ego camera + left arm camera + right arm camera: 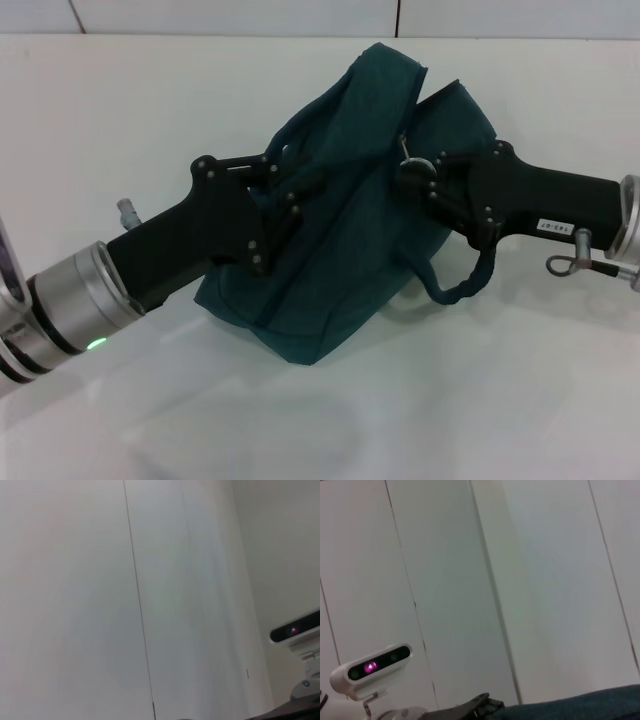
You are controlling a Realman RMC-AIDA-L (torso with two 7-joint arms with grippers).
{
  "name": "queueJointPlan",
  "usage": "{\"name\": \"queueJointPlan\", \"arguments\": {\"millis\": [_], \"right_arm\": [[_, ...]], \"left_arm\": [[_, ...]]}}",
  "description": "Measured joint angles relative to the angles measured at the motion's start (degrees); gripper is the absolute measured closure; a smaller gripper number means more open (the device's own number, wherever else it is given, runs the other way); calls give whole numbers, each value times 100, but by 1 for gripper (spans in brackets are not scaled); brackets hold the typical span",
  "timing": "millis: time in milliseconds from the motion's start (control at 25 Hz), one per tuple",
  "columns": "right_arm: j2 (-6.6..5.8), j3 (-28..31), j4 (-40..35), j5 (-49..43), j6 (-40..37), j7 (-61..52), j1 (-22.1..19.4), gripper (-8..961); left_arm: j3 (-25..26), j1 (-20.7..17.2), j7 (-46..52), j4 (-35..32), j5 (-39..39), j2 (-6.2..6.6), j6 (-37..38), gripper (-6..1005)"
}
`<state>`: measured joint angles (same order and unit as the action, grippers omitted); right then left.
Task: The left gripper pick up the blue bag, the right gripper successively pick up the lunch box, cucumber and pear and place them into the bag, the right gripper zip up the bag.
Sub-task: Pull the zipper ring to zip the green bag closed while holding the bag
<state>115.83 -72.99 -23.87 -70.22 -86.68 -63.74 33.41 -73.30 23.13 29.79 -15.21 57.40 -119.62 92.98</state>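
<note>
The blue bag (350, 230) stands slumped and closed at the middle of the white table (120, 110), one loop handle hanging off its right side. My left gripper (283, 185) comes in from the lower left and is shut on the bag's near-left top, at the other handle. My right gripper (412, 172) reaches in from the right and is closing at the zipper's silver ring pull (409, 150). An edge of the bag (590, 705) shows in the right wrist view. The lunch box, cucumber and pear are hidden or out of view.
A white panelled wall (300, 15) runs behind the table's far edge. Both wrist views face that wall, and each shows the other arm's white wrist camera (295, 630) (370, 669).
</note>
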Motion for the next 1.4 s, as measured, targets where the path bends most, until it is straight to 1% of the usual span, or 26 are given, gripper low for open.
{"name": "queueJointPlan", "arguments": {"millis": [40, 240, 360, 480, 720, 920, 1200, 1400], "right_arm": [[0, 0, -4, 7, -3, 105, -36, 655], [-12, 3, -54, 273, -153, 583, -239, 840], [-43, 16, -63, 525, -176, 776, -359, 888], [-50, 172, -75, 634, -153, 976, -450, 936], [-18, 889, -40, 645, -44, 1296, -569, 936], [-22, 1277, -7, 655, 156, 1368, -608, 936], [-42, 1552, -11, 670, 482, 1502, -673, 936], [-45, 1548, -28, 675, 405, 1519, -697, 936]], "left_arm": [[0, -2, 0, 0, 0, 0, 0, 903], [0, -19, -8, 0, 0, 0, 0, 907], [0, -26, -9, 0, 0, -1, 1, 909], [-1, -25, -8, 0, 1, 0, 1, 911], [-6, 5, -8, -2, 65, 15, 15, 915], [-6, 6, -9, -5, 147, 40, 32, 919], [40, 4, 44, -75, 117, 59, 99, 924], [45, 44, 125, -132, 107, 62, 86, 936]]}}
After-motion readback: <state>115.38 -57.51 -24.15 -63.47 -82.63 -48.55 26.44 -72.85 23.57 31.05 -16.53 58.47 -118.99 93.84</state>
